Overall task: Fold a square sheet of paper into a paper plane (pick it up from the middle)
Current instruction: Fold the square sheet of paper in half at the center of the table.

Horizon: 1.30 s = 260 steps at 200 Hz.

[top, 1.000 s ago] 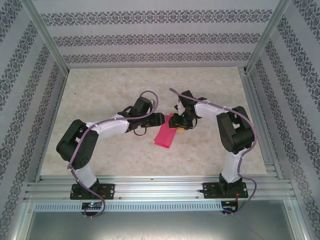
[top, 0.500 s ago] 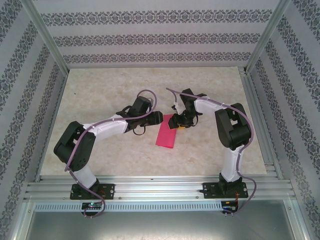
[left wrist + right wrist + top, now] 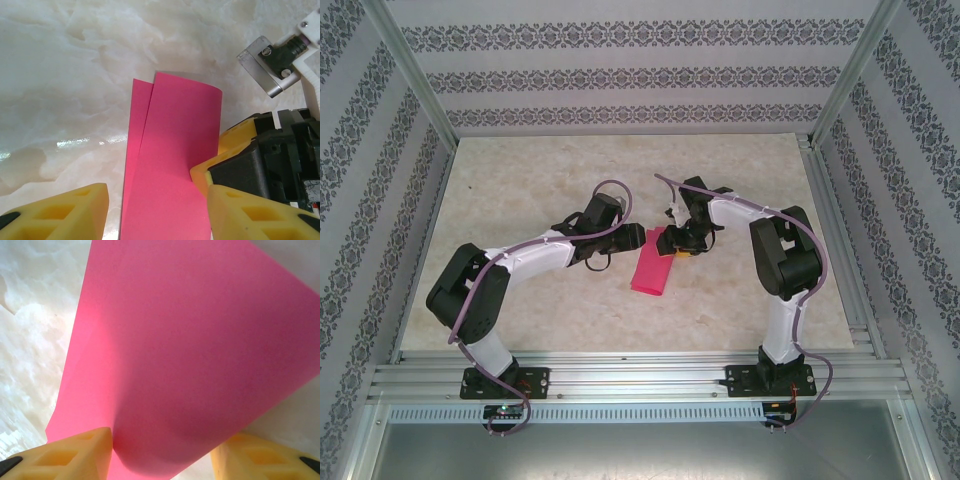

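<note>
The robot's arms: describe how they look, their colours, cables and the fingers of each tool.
Both the left arm and the right arm have white links between bulky black joints, standing on black base plates. A lilac cable loops along each arm. The left tool and right tool carry yellow fingers with triangular cut-out pockets.

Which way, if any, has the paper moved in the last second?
Yes. The paper turned: its near end swung slightly right, toward the right arm's base.
</note>
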### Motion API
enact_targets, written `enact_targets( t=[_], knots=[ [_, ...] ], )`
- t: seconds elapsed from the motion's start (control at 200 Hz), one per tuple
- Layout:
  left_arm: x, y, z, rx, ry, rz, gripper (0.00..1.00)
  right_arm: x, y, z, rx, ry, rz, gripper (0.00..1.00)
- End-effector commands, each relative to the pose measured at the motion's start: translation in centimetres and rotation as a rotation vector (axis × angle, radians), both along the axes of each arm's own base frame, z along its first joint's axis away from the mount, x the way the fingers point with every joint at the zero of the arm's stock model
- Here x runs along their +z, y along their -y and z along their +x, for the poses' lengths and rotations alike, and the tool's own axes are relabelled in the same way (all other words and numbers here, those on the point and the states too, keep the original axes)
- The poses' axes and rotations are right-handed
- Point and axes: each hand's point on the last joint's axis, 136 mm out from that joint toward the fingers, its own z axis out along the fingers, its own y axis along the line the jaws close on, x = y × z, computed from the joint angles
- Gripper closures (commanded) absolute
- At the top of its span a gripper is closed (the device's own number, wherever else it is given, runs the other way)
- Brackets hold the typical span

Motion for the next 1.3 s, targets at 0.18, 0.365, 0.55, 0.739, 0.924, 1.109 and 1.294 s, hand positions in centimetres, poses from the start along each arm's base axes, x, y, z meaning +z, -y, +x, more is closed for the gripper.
enact_targets(
  t=[0.18, 0.365, 0.55, 0.739, 0.924, 1.109, 1.294],
  knots=[
    [0.1, 0.4, -0.6, -0.012, -0.008, -0.022, 0.44, -0.2, -0.8, 0.9, 0.036, 0.023, -0.032, 0.45],
    [0.1, 0.5, -0.7, -0.021, -0.008, -0.023, 0.44, 0.1, -0.4, 0.8, 0.044, 0.027, -0.035, 0.45],
    [0.0, 0.4, -0.8, -0.020, -0.011, -0.022, 0.44, 1.1, -0.3, 1.1, 0.046, 0.060, -0.027, 0.42],
    [0.4, 0.5, -0.7, -0.019, -0.004, -0.025, 0.44, 2.3, -0.6, 1.5, -0.028, 0.069, 0.026, 0.42],
    [0.3, 0.6, -0.7, -0.023, -0.010, -0.026, 0.45, 2.5, -1.1, 1.6, -0.043, 0.083, 0.053, 0.45],
    [0.0, 0.5, -1.0, -0.022, -0.025, -0.027, 0.46, 1.9, -1.1, 0.3, 0.052, 0.055, 0.021, 0.45],
    [-0.2, 0.4, -1.1, -0.012, -0.038, -0.034, 0.47, 1.5, -1.0, -0.3, 0.122, 0.032, -0.002, 0.45]
  ],
)
